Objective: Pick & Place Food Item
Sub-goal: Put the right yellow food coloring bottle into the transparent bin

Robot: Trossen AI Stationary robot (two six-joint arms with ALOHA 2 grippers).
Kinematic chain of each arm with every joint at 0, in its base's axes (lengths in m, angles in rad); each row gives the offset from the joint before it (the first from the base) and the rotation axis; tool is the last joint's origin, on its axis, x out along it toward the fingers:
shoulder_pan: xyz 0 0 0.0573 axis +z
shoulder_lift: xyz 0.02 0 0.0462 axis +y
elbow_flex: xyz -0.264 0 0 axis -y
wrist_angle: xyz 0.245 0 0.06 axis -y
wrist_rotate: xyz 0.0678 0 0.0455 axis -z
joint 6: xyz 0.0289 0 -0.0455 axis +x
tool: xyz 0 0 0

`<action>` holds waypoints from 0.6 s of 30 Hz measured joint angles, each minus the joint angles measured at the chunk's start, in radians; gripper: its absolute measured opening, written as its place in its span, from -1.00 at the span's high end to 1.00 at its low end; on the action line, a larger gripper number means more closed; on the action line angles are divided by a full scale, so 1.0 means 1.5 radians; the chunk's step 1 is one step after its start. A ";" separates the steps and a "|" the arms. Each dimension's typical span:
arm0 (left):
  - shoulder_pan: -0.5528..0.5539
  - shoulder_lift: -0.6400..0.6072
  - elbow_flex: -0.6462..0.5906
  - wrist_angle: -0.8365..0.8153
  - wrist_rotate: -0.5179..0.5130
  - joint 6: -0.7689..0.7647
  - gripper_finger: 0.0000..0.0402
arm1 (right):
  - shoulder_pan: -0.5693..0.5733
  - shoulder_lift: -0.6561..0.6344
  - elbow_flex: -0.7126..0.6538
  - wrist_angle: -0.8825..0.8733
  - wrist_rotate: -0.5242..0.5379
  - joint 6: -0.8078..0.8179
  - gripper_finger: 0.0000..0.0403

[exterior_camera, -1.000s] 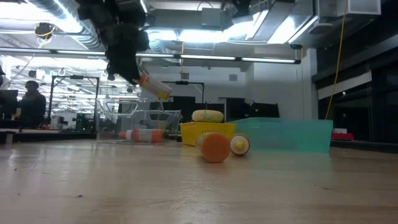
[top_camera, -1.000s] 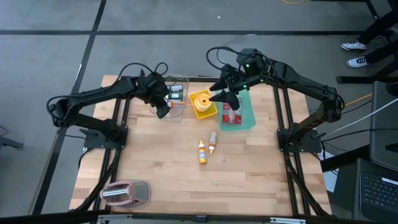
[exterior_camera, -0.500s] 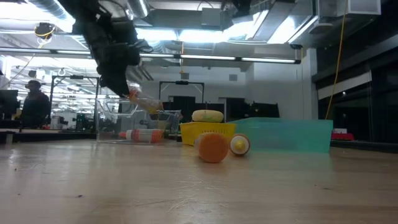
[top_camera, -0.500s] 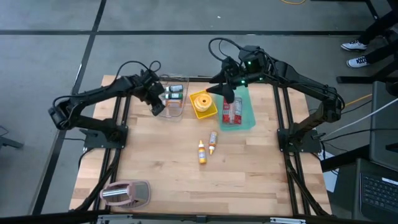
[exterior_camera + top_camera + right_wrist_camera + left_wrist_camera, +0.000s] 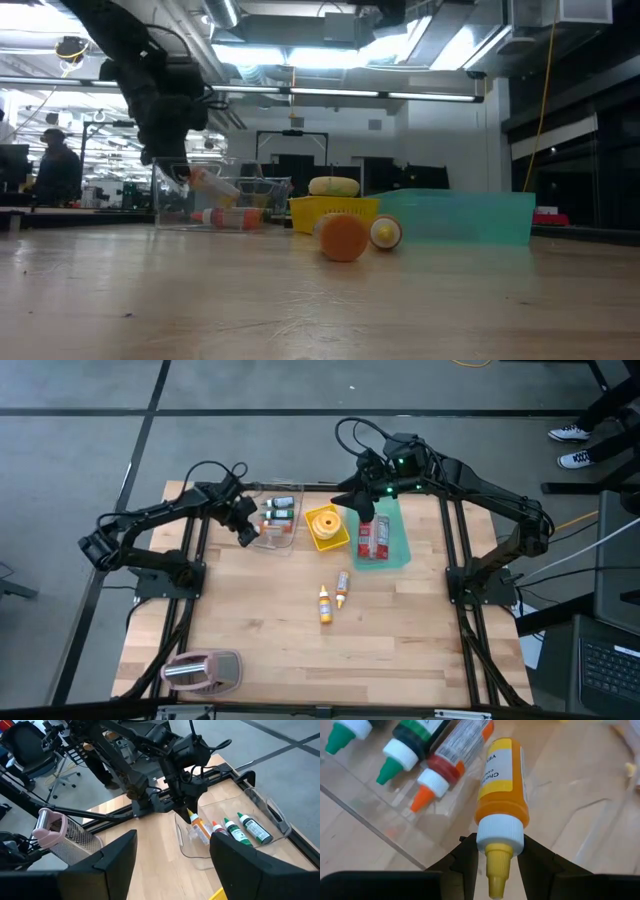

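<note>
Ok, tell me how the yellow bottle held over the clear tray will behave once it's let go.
The yellow bottle is round, so laid on its side it will probably roll until the clear tray wall or the bottles there stop it. Held by its ribbed cap in the left end effector, it probably won't slip.

Wooden table [image 5: 270, 630] carries clear tray [image 5: 282, 543], yellow bin [image 5: 327, 538], teal tray [image 5: 400, 550].

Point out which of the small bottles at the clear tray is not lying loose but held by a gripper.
The yellow-capped orange bottle, clamped at its cap by the left gripper. The orange-capped and green-capped bottles lie free in the clear tray.
</note>
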 joint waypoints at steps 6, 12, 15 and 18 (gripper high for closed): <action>-0.003 0.006 -0.021 0.049 -0.001 -0.011 0.45 | 0.000 0.000 0.000 0.000 -0.002 -0.012 -0.23; -0.004 0.034 -0.023 0.081 0.001 -0.013 0.45 | 0.000 0.000 0.000 0.000 -0.005 -0.012 -0.23; -0.004 0.042 -0.023 0.076 0.008 -0.009 0.45 | 0.000 0.000 0.000 0.000 -0.005 -0.007 -0.23; -0.004 0.041 -0.023 0.080 0.023 -0.002 0.45 | 0.000 0.000 0.000 0.000 -0.005 -0.007 -0.23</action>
